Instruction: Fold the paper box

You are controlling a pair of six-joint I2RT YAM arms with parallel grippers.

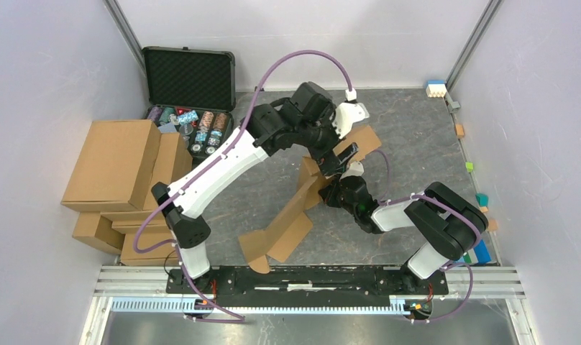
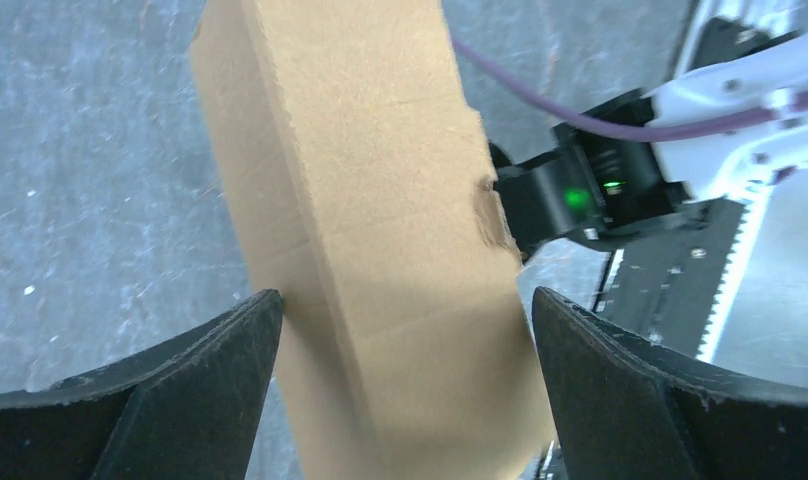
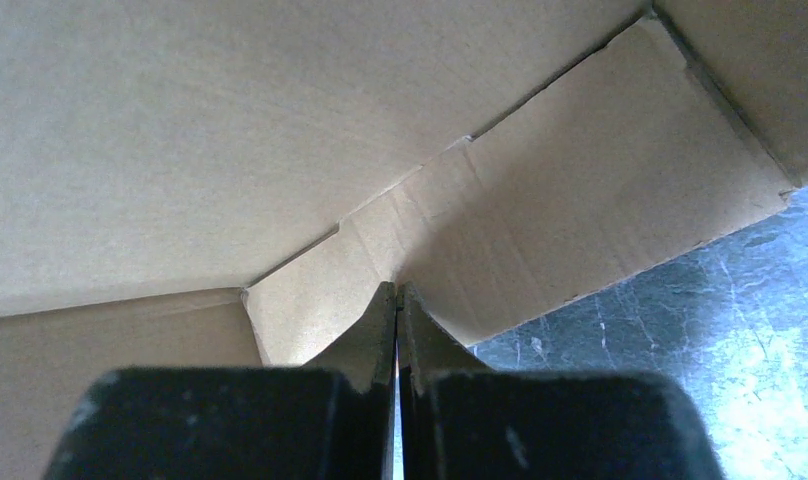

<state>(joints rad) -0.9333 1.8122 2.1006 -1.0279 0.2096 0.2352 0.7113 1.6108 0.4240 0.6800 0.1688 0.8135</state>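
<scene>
The plain brown corrugated cardboard paper box (image 1: 291, 215), still a die-cut sheet, stands tilted mid-worktop (image 1: 410, 136) between the arms, its near flaps resting on the grey surface; the left pincer (image 2: 405, 335) gapes fully, straddling a raised panel without clamping it; the right pincer (image 3: 397, 305) is closed tight on nothing, tips nosing an inner crease; the board looks light, stiff between creases and tear-prone at cut edges, so best taken on a flap's flat middle beside a fold

Open black case (image 1: 189, 68), stacked brown cartons (image 1: 115, 162), coloured blocks (image 1: 436, 88) along edges.
</scene>
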